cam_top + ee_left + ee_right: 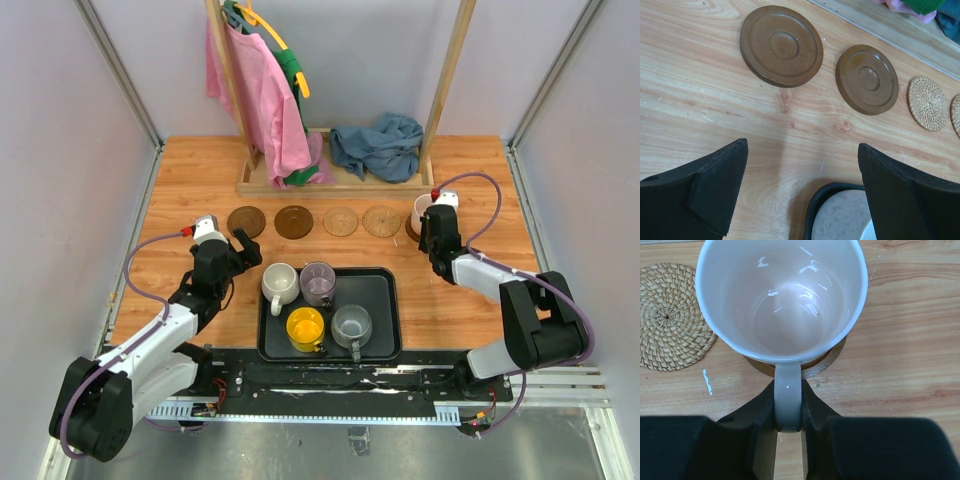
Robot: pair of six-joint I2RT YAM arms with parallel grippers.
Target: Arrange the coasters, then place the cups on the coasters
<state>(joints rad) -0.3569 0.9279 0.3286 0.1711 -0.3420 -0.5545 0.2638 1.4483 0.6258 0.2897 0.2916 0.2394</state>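
**White cup (pixel 785 300) over the fifth coaster (pixel 826 362), at the right end of the row.** The right fingers (pixel 762 425) are closed on either side of the cup's handle, which runs down between them. Only a sliver of the dark brown disc shows beneath the cup's near side, so we cannot tell whether the base already rests on it.

To finish this step well, we judge that the cup should sit flat and centred before it is let go. The fingers should then part just enough to free the handle. The arm should draw straight back along the handle's line, so that the cup is neither turned nor dragged. The woven coaster (pixel 670 320) lies just beside on the left, apart from the cup.

The left fingers (pixel 715 185) stand wide open and hold nothing. They hang above the counter (pixel 700 90), near the far left corner of the black tray (pixel 378 292).

Four coasters lie bare: the leftmost brown coaster (pixel 246 221), the second brown coaster (pixel 293 221), the third coaster (pixel 340 221) and the woven one. In the tray wait the cream cup (pixel 279 283), purple cup (pixel 317 282), yellow cup (pixel 305 327) and grey cup (pixel 351 324).

These four cups stand close together, which we expect to crowd any approach to a handle. The tray's raised rim must also be cleared on lifting. Behind the row stands a wooden rack (pixel 300 185) with a pink garment (pixel 260 100) and a blue cloth (pixel 378 145), near enough to limit a reach from the far side.
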